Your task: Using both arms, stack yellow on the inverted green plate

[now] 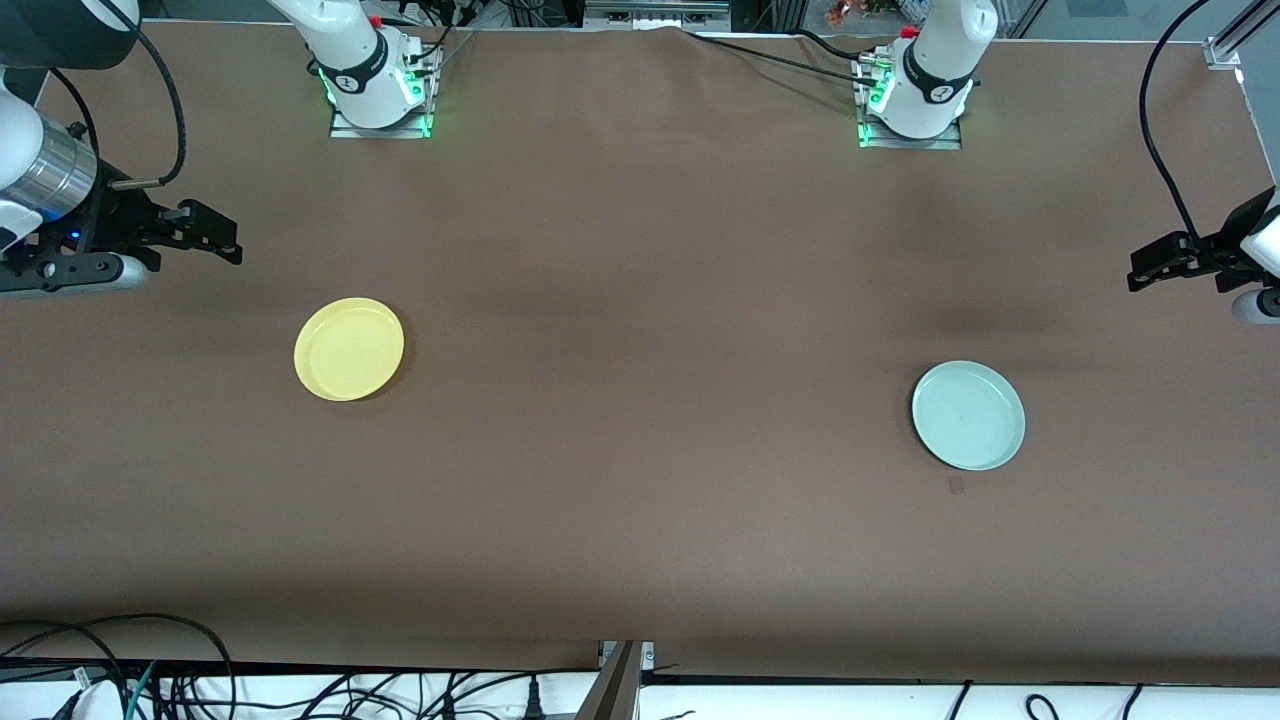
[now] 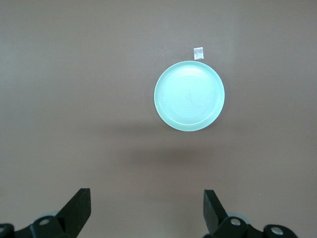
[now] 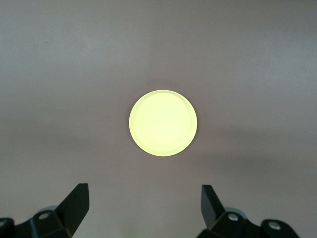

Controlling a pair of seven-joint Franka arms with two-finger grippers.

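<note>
the brown table (image 1: 640,520) fills nearly the whole front view, bare apart from two plates set well apart. the two white arms come in from the frame's edges: the right gripper (image 1: 205,232) sits at the upper left of the front view, over bare table above the yellow, and the left gripper (image 1: 1160,270) at the far right edge, over bare table above the green plate. both are up in the air, jaws spread wide and holding nothing; each wrist view shows its two black fingers (image 2: 79,208) parted at the bottom of the frame with only tabletop between them.

the green plate (image 1: 968,415) lies in the lower right part of the front view, rim up, so it does not look inverted yet. the yellow (image 1: 349,348) lies left of centre, also rim up. a small tape square (image 2: 198,53) lies just beside the green plate's rim.

this looks like the very start: nothing is gripped or touched. the next move likely calls for the left gripper to come down on the green plate's rim and turn it over, while the right gripper drops toward the yellow's edge.
</note>
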